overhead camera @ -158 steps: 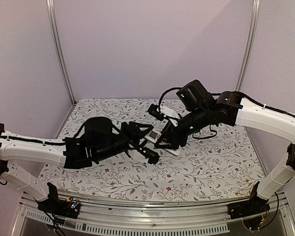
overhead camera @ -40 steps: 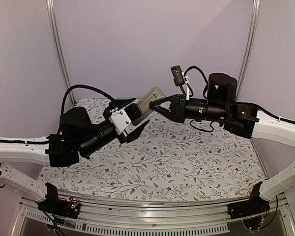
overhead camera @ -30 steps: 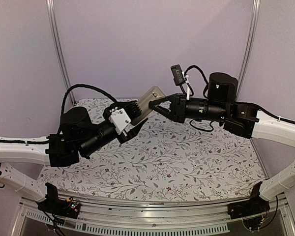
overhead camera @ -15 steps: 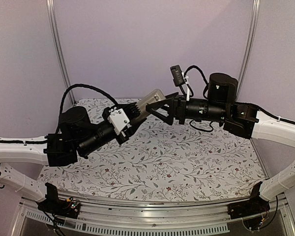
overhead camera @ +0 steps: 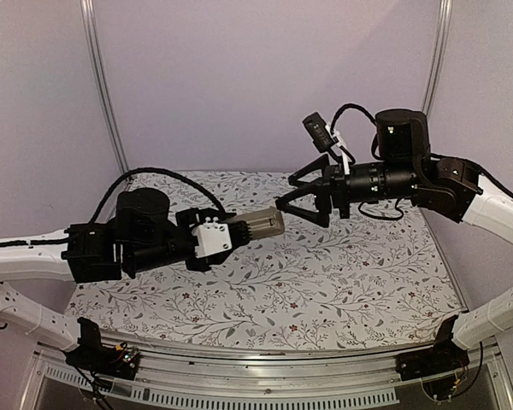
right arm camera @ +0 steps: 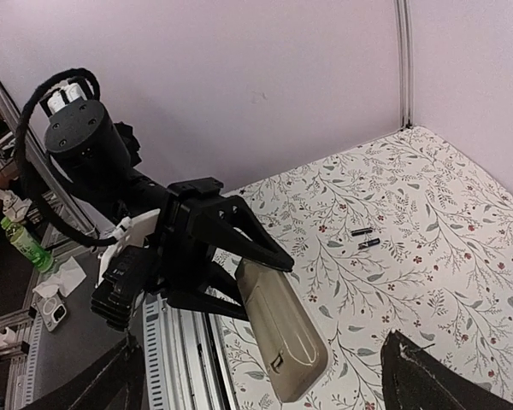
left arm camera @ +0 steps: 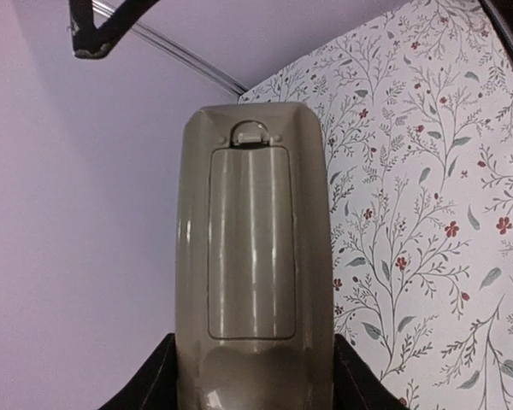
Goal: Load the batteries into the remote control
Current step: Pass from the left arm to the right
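Note:
My left gripper (overhead camera: 238,229) is shut on the remote control (overhead camera: 262,224) and holds it level in the air above the table's middle. In the left wrist view the remote (left arm camera: 252,256) shows its tan-grey back with the cover closed, clamped at its near end by my left gripper (left arm camera: 252,384). My right gripper (overhead camera: 286,194) is open and empty, just right of the remote's free end and apart from it. In the right wrist view the remote (right arm camera: 282,337) lies beyond the spread fingers of my right gripper (right arm camera: 263,344). Two batteries (right arm camera: 365,237) lie side by side on the cloth.
A floral cloth (overhead camera: 325,282) covers the table. Lilac walls with metal posts (overhead camera: 103,85) close the back and sides. The metal rail (right arm camera: 175,359) marks the table's near edge. A green bottle (right arm camera: 21,239) stands off the table.
My right gripper has opened, let go of the remote's end and moved up. My left arm has swung the remote down from a tilt to level.

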Motion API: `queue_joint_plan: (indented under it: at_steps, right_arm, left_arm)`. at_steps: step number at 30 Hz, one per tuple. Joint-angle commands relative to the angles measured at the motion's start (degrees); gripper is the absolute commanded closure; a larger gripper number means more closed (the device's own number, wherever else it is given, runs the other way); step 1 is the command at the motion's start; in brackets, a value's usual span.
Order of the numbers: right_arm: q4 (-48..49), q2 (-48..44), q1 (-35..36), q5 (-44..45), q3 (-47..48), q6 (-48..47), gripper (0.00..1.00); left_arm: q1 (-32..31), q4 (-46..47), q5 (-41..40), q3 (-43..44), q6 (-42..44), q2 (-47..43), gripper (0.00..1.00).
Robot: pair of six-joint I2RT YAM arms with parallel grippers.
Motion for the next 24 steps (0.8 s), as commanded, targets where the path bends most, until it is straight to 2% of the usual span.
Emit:
queue_joint_plan:
  at_steps: [1, 6, 13, 24]
  right_arm:
    - [-8.23, 3.0, -2.5, -4.81, 3.0, -0.74, 0.06]
    - [-8.88, 7.38, -2.5, -7.6, 3.54, -0.57, 0.11]
    - [-8.33, 13.64, -2.44, -14.58, 5.08, 0.68, 0.32]
    - [-7.6, 16.81, -1.56, -19.85, 4.39, 0.07, 0.41]
  left_arm:
    - [-0.02, -7.34, -1.94, 1.46, 5.09, 0.84, 1.0]
    - [0.66, -4.59, 2.64, -0.74, 11.22, -1.04, 1.0]
    - [1.63, -2.71, 7.12, -3.75, 12.37, -2.94, 1.0]
    - [3.61, -0.64, 8.52, -5.68, 11.3, -5.18, 1.0]
